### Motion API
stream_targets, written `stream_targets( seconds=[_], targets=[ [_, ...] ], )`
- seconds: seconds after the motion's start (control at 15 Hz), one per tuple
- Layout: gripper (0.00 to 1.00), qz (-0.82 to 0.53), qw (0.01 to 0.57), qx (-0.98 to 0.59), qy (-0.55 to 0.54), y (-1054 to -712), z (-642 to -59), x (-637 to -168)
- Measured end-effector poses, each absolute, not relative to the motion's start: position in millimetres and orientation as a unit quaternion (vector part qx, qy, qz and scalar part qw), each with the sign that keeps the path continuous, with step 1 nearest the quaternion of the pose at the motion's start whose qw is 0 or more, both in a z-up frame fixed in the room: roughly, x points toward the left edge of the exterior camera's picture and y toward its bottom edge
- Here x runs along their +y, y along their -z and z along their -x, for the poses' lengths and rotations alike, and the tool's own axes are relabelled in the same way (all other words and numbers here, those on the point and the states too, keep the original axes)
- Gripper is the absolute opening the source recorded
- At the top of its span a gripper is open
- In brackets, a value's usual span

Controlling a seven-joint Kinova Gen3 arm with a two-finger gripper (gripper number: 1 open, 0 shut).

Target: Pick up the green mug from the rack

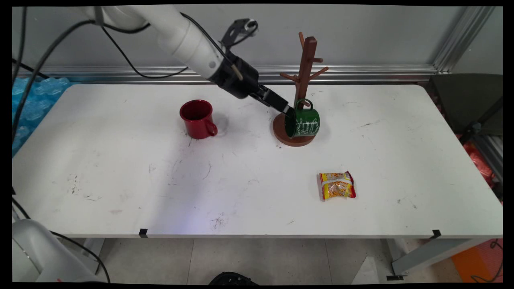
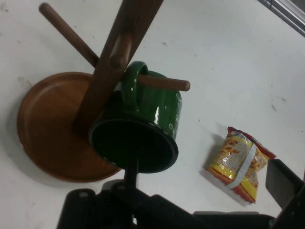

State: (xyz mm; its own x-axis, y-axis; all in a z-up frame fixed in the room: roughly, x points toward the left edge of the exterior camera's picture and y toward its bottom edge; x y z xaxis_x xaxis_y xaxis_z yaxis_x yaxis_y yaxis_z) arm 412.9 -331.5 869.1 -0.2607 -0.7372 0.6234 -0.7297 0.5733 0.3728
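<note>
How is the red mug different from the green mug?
The glossy red mug stands upright on the white table, while the glossy green mug hangs sideways by its handle from a peg of the brown wooden mug tree. The green mug bears white lettering; the red mug looks plain. Both have one handle.

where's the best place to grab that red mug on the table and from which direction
Take the red mug by its rim wall from above, one finger inside. It stands upright with its mouth open upward and bare table all round; its handle juts toward the mug tree, so pinch the rim away from it.
</note>
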Motion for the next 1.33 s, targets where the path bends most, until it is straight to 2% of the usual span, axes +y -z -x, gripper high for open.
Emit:
stream_targets(
  seconds=[1.33],
  targets=[
    [1.00,-0.495,0.409,-0.766,0.021,-802,-368,-356]
  ],
)
